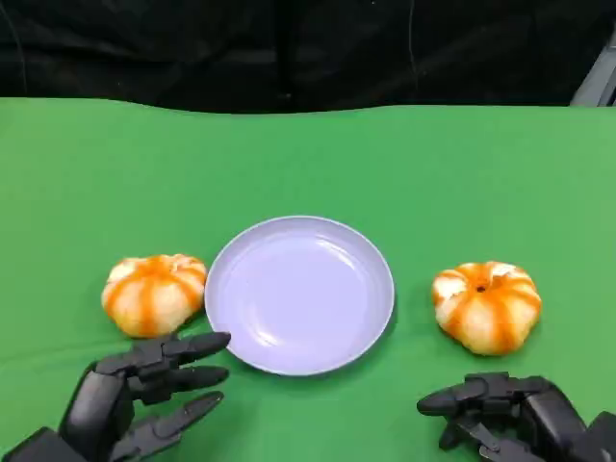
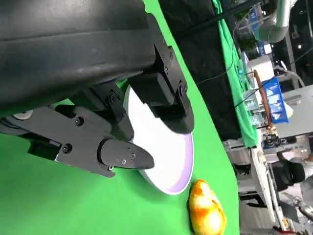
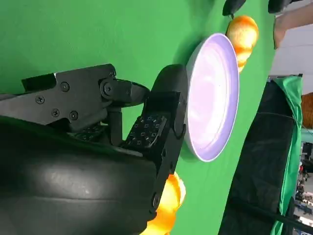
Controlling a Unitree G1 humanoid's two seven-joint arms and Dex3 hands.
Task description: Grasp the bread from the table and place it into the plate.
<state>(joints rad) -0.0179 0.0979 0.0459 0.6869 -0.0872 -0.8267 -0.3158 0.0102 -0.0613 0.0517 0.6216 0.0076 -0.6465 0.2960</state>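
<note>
While the lavender plate [image 1: 299, 294] sits at the centre of the green counter [image 1: 308, 164], two striped orange-and-white bread rolls lie on the cloth at either side of it. The left bread [image 1: 154, 294] is at nine o'clock from the plate, just beside its rim, though whether the two touch cannot be told. The right bread [image 1: 486, 305] is at three o'clock, near the rim but with a strip of green between them. The plate holds nothing.

The left robot hand [image 1: 144, 399] is at about seven o'clock from the plate, just on the near side of the left bread. Its fingers are spread apart and point toward the plate's near rim; it has hold of nothing. In the left wrist view the same fingers [image 2: 124, 154] reach out over the plate [image 2: 168, 156], with the right bread [image 2: 206, 210] on the far side of the plate.

The right robot hand [image 1: 510, 414] is at about five o'clock from the plate, just on the near side of the right bread. Its fingers point toward the plate, loosely bent and apart, and nothing is in its grasp. In the right wrist view its padded fingers [image 3: 146, 132] lie between the plate [image 3: 212, 98] and the right bread [image 3: 168, 203], while the left bread [image 3: 242, 34] shows beyond the plate's far rim.
</note>
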